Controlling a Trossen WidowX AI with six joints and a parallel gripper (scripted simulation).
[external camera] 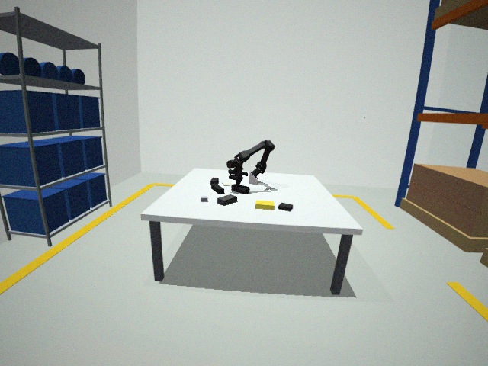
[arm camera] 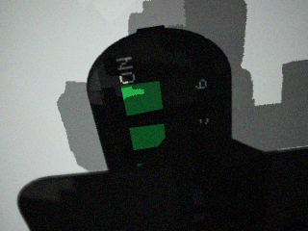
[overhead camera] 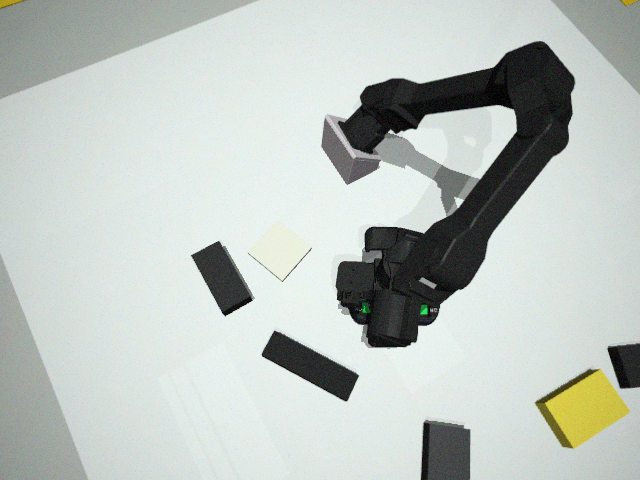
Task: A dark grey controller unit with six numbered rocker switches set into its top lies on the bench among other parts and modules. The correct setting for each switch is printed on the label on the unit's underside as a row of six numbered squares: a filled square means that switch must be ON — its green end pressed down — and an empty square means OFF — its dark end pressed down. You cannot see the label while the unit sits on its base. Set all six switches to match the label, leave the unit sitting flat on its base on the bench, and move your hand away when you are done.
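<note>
The dark controller unit (overhead camera: 430,318) (external camera: 241,190) (arm camera: 159,55) sits on the bench beneath the gripper, its underside label hidden. The top view shows green switch faces at both ends; the arm hides the middle. In the wrist view, the end marked ON shows two green faces by the numbers 6 and 5, and a sliver of a third. I cannot tell which ends are pressed down. My gripper (external camera: 239,185) is shut and empty, pointing down over the middle of the unit. Its fingertips are hidden in the top view, and contact cannot be told.
Black blocks (overhead camera: 222,277) (overhead camera: 310,365), a cream tile (overhead camera: 280,251), a dark grey block (overhead camera: 446,452) and a yellow block (overhead camera: 584,408) (external camera: 264,204) lie around the unit. Another black block (overhead camera: 626,365) (external camera: 285,207) is beside the yellow one. The arm's pinkish base (overhead camera: 341,149) stands behind.
</note>
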